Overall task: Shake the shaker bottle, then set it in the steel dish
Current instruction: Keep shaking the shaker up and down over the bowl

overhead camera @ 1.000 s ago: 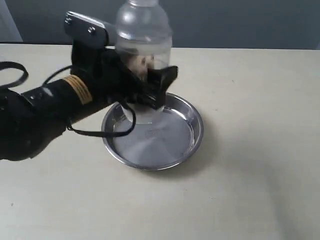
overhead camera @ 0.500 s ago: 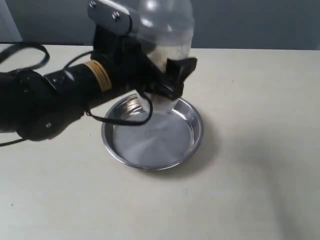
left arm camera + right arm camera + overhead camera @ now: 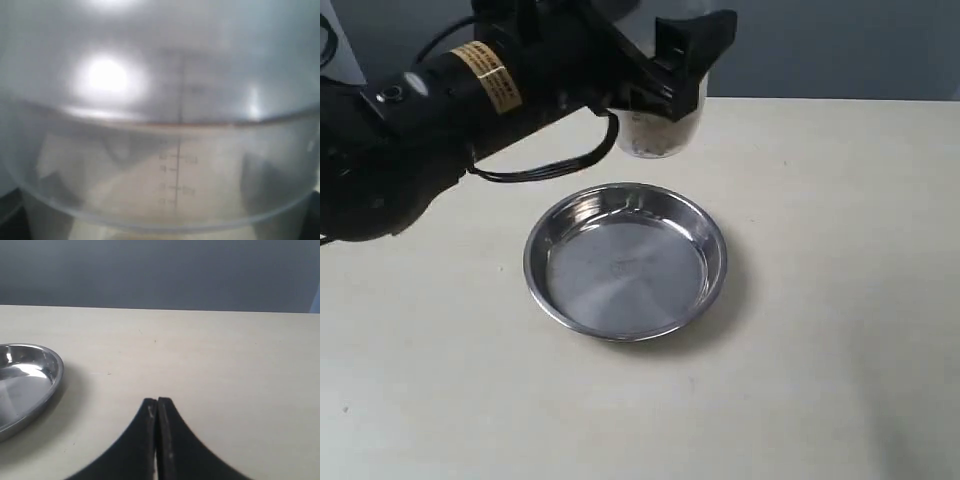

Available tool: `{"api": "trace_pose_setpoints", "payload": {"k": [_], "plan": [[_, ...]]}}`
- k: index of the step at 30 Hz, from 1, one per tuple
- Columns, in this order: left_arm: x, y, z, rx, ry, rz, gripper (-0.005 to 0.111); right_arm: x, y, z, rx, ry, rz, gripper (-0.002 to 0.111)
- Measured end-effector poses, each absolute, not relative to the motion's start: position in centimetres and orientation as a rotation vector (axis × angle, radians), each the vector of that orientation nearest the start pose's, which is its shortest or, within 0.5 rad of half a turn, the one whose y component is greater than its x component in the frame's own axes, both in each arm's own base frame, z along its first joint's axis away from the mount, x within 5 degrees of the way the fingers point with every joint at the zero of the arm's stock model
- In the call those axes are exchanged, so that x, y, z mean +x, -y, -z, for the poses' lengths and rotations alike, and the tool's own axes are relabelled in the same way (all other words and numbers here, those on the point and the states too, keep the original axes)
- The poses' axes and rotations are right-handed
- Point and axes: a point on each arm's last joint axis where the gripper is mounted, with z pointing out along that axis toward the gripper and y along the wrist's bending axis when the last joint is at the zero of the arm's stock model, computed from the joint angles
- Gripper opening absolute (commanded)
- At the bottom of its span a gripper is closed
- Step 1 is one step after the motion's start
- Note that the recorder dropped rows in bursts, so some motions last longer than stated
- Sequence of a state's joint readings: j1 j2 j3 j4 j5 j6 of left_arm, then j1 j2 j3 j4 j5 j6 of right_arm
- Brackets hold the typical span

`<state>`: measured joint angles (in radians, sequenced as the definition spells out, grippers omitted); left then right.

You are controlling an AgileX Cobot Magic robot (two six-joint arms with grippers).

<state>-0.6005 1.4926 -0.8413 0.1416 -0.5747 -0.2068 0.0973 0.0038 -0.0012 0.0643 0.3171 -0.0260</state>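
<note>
My left gripper (image 3: 665, 70) is shut on the shaker bottle (image 3: 655, 132) and holds it high above the far side of the steel dish (image 3: 625, 262). Only the bottle's clear lower end with brown granules shows below the fingers in the exterior view; its top is out of frame. The left wrist view is filled by the bottle's blurred wall and printed measuring marks (image 3: 177, 170). The dish sits on the table with nothing in it; its rim (image 3: 47, 380) also shows in the right wrist view. My right gripper (image 3: 157, 402) is shut on nothing, low over the table to the dish's right.
The cream table (image 3: 820, 300) stretches around the dish. A grey wall (image 3: 820, 45) runs behind the table's far edge. The left arm's black body and cables (image 3: 440, 110) reach in from the upper left.
The left gripper has lifted the shaker bottle upward and away from the dish, from just above the dish to near the top of the exterior view.
</note>
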Motion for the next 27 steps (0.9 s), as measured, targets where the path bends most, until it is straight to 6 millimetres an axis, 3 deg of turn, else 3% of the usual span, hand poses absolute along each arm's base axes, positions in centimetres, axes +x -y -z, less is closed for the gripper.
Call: {"api": "trace_pose_setpoints", "payload": {"k": [2,3,4,5,6,7,8,9,11,12,14,15,16,17,19,20,23,24,26,27], "plan": [[26.9,19.1,-27.2,0.436,-1.599,0.605,0.000,5.4,-0.7,-18.5,-0.070,-1.803,-0.112,-0.001],[26.6,19.2,-23.7,0.464,-1.706,0.598,0.000,5.4,-0.7,-18.5,-0.070,-1.803,-0.112,-0.001],[26.4,19.3,-22.8,0.497,-1.720,0.599,0.000,5.4,-0.7,-18.5,-0.070,-1.803,-0.112,-0.001],[26.3,19.5,-23.1,0.519,-1.704,0.603,0.000,5.4,-0.7,-18.5,-0.070,-1.803,-0.112,-0.001],[26.2,19.7,-24.6,0.527,-1.643,0.612,0.000,5.4,-0.7,-18.5,-0.070,-1.803,-0.112,-0.001],[26.2,19.8,-26.3,0.518,-1.586,0.620,0.000,5.4,-0.7,-18.5,-0.070,-1.803,-0.112,-0.001],[26.4,19.6,-29.6,0.474,-1.501,0.612,0.000,5.4,-0.7,-18.5,-0.070,-1.803,-0.112,-0.001],[26.4,19.5,-29.7,0.462,-1.502,0.605,0.000,5.4,-0.7,-18.5,-0.070,-1.803,-0.112,-0.001],[26.8,19.3,-27.4,0.454,-1.584,0.580,0.000,5.4,-0.7,-18.5,-0.070,-1.803,-0.112,-0.001],[26.7,19.4,-27.3,0.501,-1.577,0.567,0.000,5.4,-0.7,-18.5,-0.070,-1.803,-0.112,-0.001],[26.4,19.6,-32.0,0.478,-1.429,0.592,0.000,5.4,-0.7,-18.5,-0.069,-1.803,-0.114,-0.001],[26.6,19.5,-32.5,0.438,-1.432,0.601,0.000,5.4,-0.7,-18.5,-0.069,-1.803,-0.114,-0.001],[26.9,19.4,-31.1,0.409,-1.481,0.606,0.000,5.4,-0.7,-18.5,-0.069,-1.803,-0.114,-0.001],[27.4,19.5,-25.9,0.391,-1.636,0.607,0.000,5.4,-0.7,-18.5,-0.069,-1.803,-0.114,-0.001],[26.7,19.4,-20.4,0.453,-1.797,0.582,0.000,5.4,-0.7,-18.5,-0.069,-1.803,-0.114,-0.001],[26.7,19.5,-21.1,0.470,-1.754,0.593,0.000,5.4,-0.7,-18.5,-0.069,-1.803,-0.114,-0.001],[26.5,19.7,-27.4,0.471,-1.525,0.617,0.000,5.4,-0.7,-18.5,-0.070,-1.803,-0.112,-0.001],[26.4,19.6,-28.6,0.464,-1.489,0.610,0.000,5.4,-0.7,-18.5,-0.070,-1.803,-0.112,-0.001],[26.5,19.3,-28.3,0.435,-1.501,0.598,0.000,5.4,-0.7,-18.5,-0.070,-1.803,-0.112,-0.001],[26.6,19.3,-27.0,0.434,-1.539,0.588,0.000,5.4,-0.7,-18.5,-0.070,-1.803,-0.112,-0.001]]}}
